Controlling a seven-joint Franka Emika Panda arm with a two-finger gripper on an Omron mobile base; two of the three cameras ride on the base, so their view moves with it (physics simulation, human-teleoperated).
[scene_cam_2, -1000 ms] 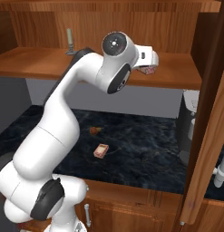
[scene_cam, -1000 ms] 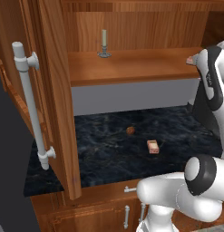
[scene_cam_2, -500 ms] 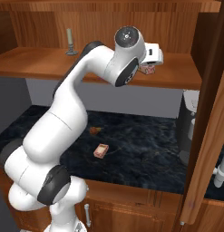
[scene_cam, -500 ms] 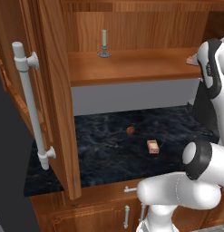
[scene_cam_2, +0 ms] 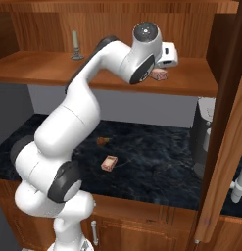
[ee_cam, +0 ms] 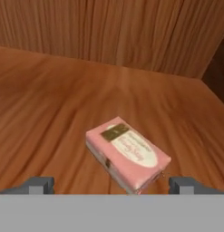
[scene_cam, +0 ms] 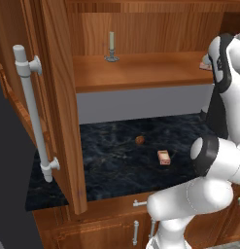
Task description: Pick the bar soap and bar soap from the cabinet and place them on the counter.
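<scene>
The gripper (ee_cam: pixel 111 185) is spread wide and holds nothing; its fingertips (ee_cam: pixel 40 184) flank a pink bar of soap (ee_cam: pixel 127 153) lying flat on the cabinet shelf (scene_cam_2: pixel 54 73). A second bar of soap (scene_cam_2: pixel 109 163) lies on the black counter (scene_cam_2: pixel 157 166) below, near a small brown lump (scene_cam_2: pixel 101 141).

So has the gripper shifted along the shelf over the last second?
Yes. In the right base view the gripper has travelled right along the cabinet shelf, further from the candle, and now sits over the bar soap.
</scene>
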